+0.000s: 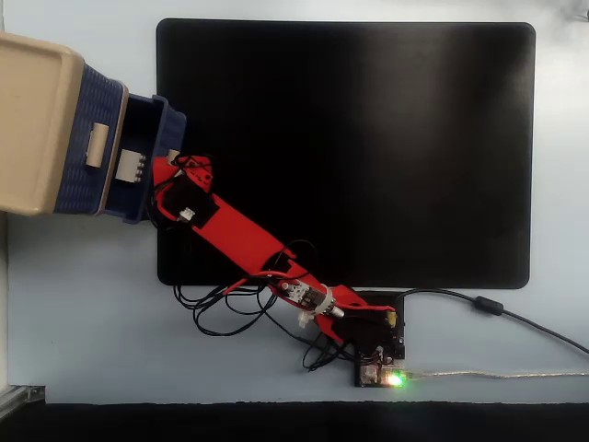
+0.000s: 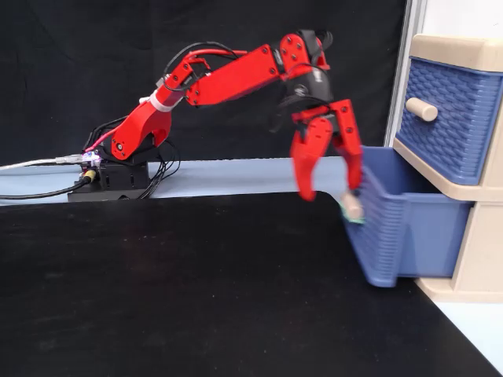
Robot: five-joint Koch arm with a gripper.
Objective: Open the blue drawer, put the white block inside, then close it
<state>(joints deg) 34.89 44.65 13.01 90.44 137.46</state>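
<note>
Hovering right at the pulled-out blue drawer [image 2: 393,236], the gripper [image 2: 330,196] has its jaws spread wide and holds nothing. The white block [image 1: 130,166] already sits inside. My worry: a fingertip by the handle [image 2: 353,208] shoves crooked and jams it.

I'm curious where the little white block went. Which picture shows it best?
The fixed view from above shows it best: the white block lies inside the open blue drawer, studs visible, beside the gripper. In the fixed view from the side, the blue drawer's front wall hides the block entirely.
</note>
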